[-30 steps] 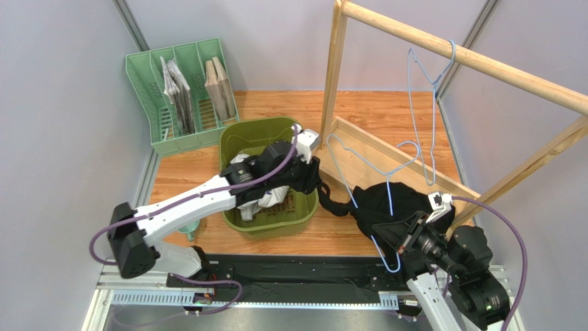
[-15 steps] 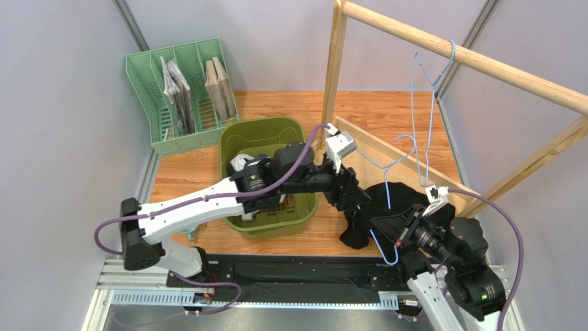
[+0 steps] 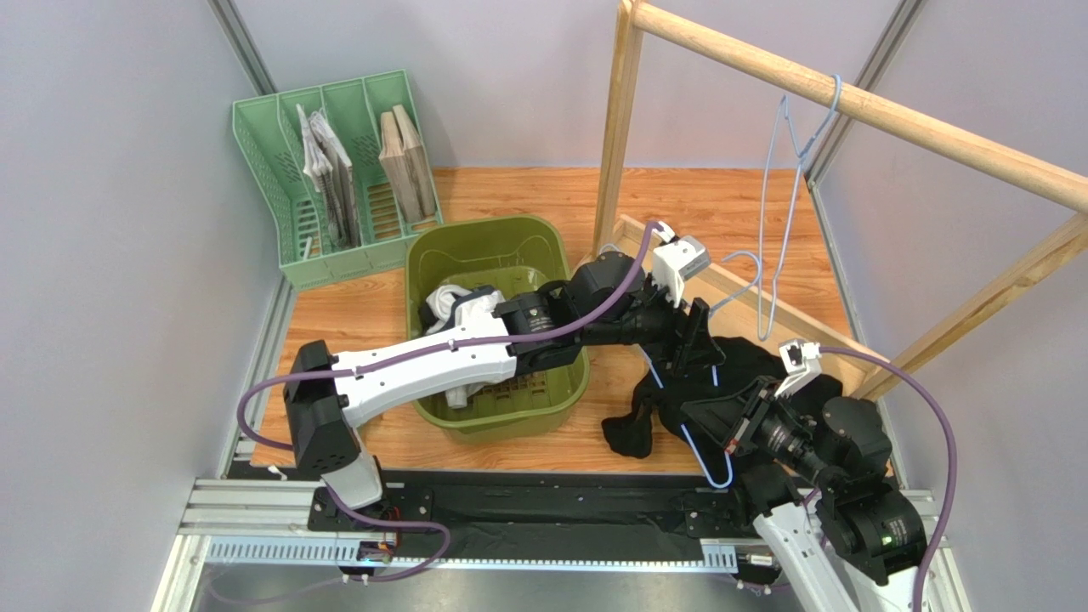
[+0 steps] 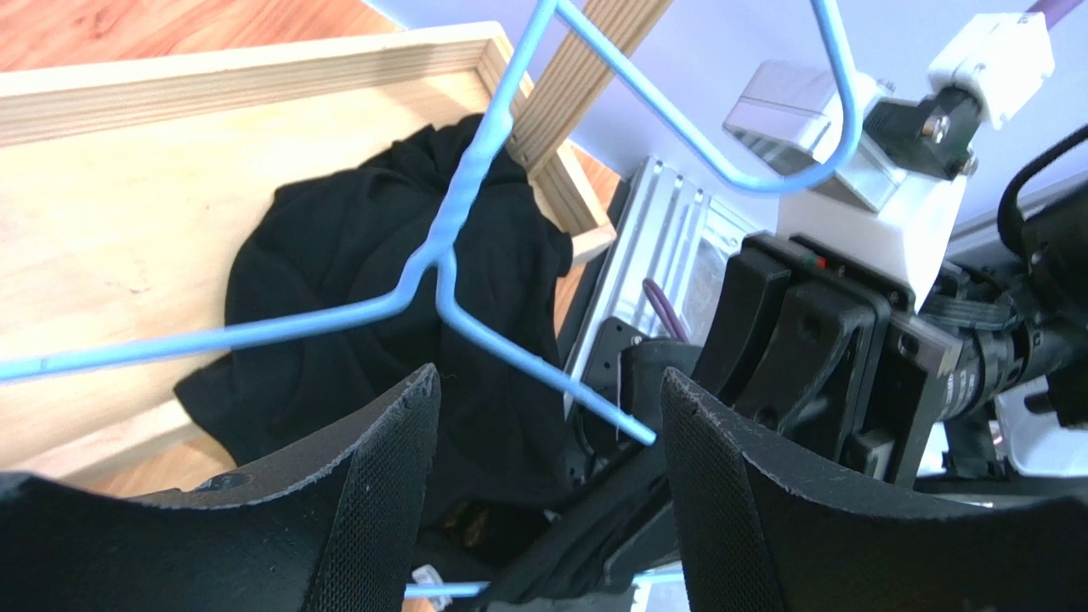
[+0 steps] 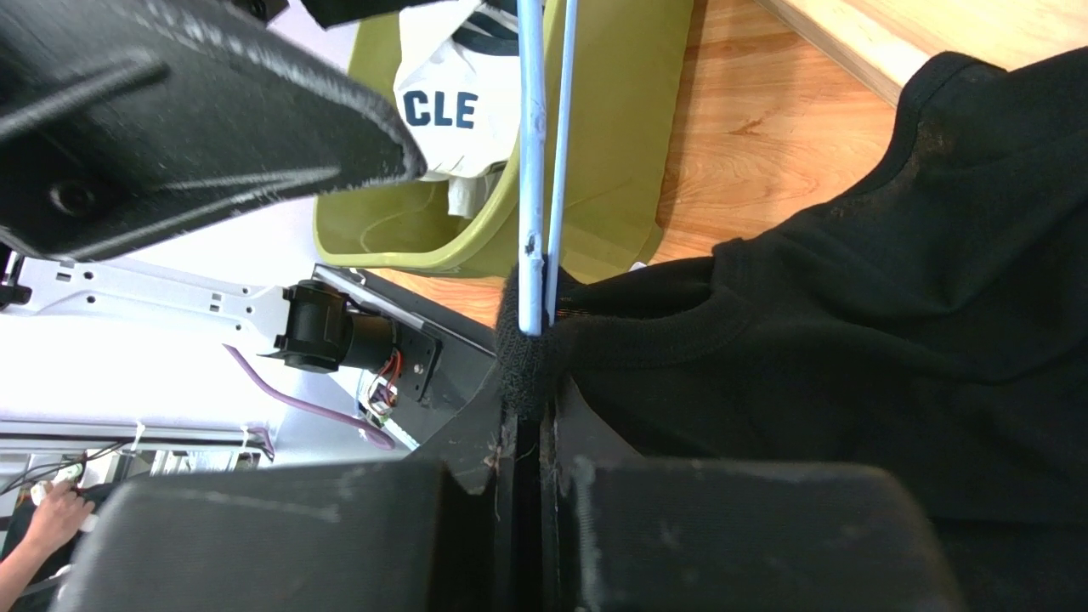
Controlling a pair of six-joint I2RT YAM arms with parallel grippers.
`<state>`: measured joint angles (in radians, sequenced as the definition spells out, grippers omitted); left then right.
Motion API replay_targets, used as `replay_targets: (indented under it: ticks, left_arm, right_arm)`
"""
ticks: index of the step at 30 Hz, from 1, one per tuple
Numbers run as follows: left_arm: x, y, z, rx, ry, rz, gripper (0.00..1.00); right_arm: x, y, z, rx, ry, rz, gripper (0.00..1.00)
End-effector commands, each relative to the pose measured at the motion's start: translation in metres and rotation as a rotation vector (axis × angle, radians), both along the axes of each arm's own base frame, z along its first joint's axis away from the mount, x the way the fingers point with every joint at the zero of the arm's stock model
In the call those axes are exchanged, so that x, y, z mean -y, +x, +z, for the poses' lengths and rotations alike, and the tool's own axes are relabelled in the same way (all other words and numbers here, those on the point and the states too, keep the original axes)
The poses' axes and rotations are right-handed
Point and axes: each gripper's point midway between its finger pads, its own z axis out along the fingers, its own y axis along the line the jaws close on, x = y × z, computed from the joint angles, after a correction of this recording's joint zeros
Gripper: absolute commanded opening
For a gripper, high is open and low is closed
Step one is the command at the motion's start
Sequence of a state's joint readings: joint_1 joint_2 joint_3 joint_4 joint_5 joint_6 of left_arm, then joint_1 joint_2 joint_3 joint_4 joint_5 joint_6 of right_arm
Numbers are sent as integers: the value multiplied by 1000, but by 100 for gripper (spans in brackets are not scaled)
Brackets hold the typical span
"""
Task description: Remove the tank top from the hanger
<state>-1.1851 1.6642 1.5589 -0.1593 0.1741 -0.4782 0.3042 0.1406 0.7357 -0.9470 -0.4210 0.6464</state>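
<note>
Tank top (image 3: 747,367) — black, crumpled — is found heaped on the table (image 3: 511,191) and against the base board of the wooden rack (image 3: 894,115), just right of the olive bin (image 3: 434,255) and directly in front of the right arm. The blue wire hanger (image 4: 441,262) is off the rack's upper rail and runs at a slant into the fabric, so the garment is not yet freed from it. The right gripper (image 5: 536,427) is seen clamped tight on the hanger's lower wire, with a rolled edge of the black fabric bunched round the wire at the fingertips. The left arm is stretched across the bin toward the garment; the left gripper (image 4: 549,383) is held open above it, its fingers (image 4: 370,510) standing well apart, with nothing gripped and the hanger's twisted neck lying beyond the gap. White clothing (image 3: 447,306) is noted inside the bin. A mint file organiser (image 3: 275,191) holding folded clothes is set at the far left of the table.
</note>
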Motion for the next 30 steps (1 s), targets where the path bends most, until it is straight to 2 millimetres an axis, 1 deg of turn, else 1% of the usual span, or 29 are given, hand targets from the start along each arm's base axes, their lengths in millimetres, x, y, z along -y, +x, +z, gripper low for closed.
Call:
replay_targets:
  ticks: [1, 3, 4, 5, 7, 10, 11, 12, 13, 14, 16, 17, 18, 21, 22, 23, 25, 27, 28, 30]
  left_arm:
    - [11, 2, 17, 10, -34, 1, 69]
    - [14, 7, 16, 12, -24, 17, 67]
    - [16, 9, 4, 1, 11, 26, 67]
    - [17, 13, 7, 8, 17, 42, 66]
    - [18, 17, -1, 3, 51, 58, 65]
    - [20, 20, -3, 9, 60, 68, 61]
    - [20, 20, -3, 14, 61, 67, 58]
    - [20, 22, -3, 21, 63, 67, 51]
    - [19, 23, -1, 30, 61, 76, 48]
    - [18, 25, 0, 38, 63, 84, 41]
    - [15, 31, 1, 64, 73, 104, 35]
    - [14, 31, 3, 73, 75, 106, 28]
    - [14, 32, 6, 87, 71, 106, 25]
    - [14, 34, 8, 109, 79, 102, 13]
    - [13, 36, 14, 131, 76, 107, 8]
    - [13, 37, 14, 139, 84, 113, 0]
    - [6, 46, 18, 181, 108, 152, 0]
    - [-3, 51, 19, 214, 133, 180, 0]
    - [-8, 58, 20, 237, 147, 219, 0]
    - [-20, 66, 27, 301, 156, 257, 0]
  right_arm:
    - [-2, 5, 15, 76, 16, 9, 0]
    - [-2, 4, 15, 77, 14, 11, 0]
    - [-2, 4, 16, 80, 12, 10, 0]
    - [-2, 4, 16, 79, 11, 10, 0]
    - [-1, 4, 17, 80, 10, 9, 0]
    - [-2, 5, 16, 75, 8, 9, 0]
    - [-2, 5, 15, 75, 9, 11, 0]
    - [-2, 6, 15, 75, 9, 11, 0]
    - [-2, 7, 14, 71, 7, 9, 0]
    - [-2, 8, 13, 72, 6, 8, 0]
    - [-2, 10, 11, 65, 0, 4, 0]
    - [-2, 10, 10, 63, -3, 2, 0]
    - [-2, 11, 9, 57, -4, 0, 2]
    - [1, 16, 5, 42, -20, -27, 15]
    - [7, 20, 5, 37, -34, -66, 30]
    - [10, 21, -1, 9, -56, -87, 36]
    - [21, 26, -5, -14, -96, -152, 50]
    - [29, 24, -10, -45, -140, -182, 54]
    - [34, 24, -10, -47, -156, -201, 58]
    - [38, 20, -10, -50, -176, -207, 61]
